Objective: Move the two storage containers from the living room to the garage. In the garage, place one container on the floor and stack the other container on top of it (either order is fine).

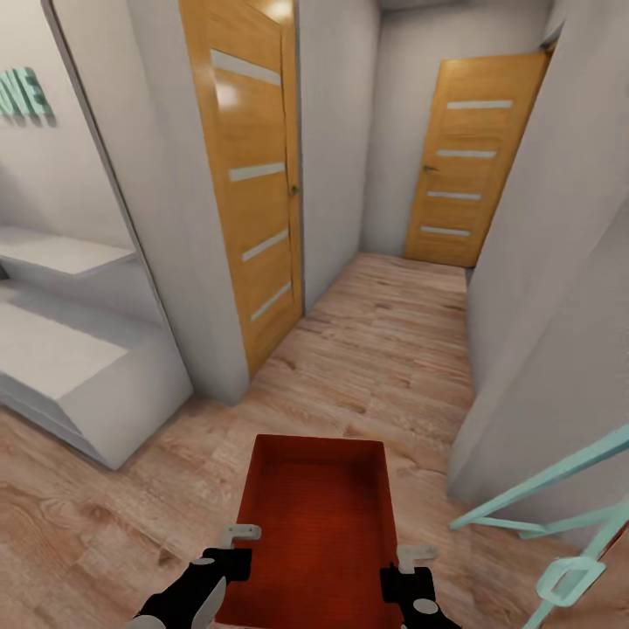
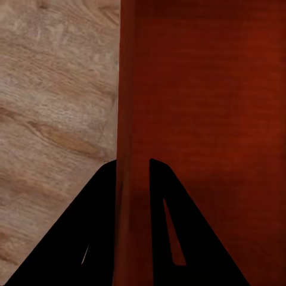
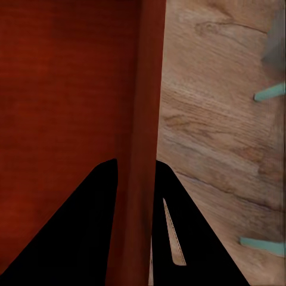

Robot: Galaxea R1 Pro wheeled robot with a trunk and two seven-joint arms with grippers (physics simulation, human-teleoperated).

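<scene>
Head view has us rolling down a hallway on light wood planks (image 1: 384, 349), and there's the orange-red bin (image 1: 319, 515) carried low and near, right in front of the robot. The left claw (image 1: 234, 546) pinches the bin's left wall and the right claw (image 1: 409, 563) pinches the right wall. Left wrist view backs it up: dark fingers (image 2: 98, 238) sit either side of the thin red wall, closed onto it. Right wrist view, same story, fingers (image 3: 83, 232) straddling the other wall with the plank floor beyond.

Where are we in the job? By my reckoning, early to middle. One bin is up and travelling, but this is still wood floor, not concrete, so no drop-off yet. I count one bin here, and it looks single rather than nested, though that's hard to be sure of.

Ahead: an orange-wood door (image 1: 253, 175) near on the left, closed, and another (image 1: 467, 157) shut at the far end. Pale teal frame legs (image 1: 542, 515) poke in at near right. Still to come: reaching the garage, setting down, stacking.
</scene>
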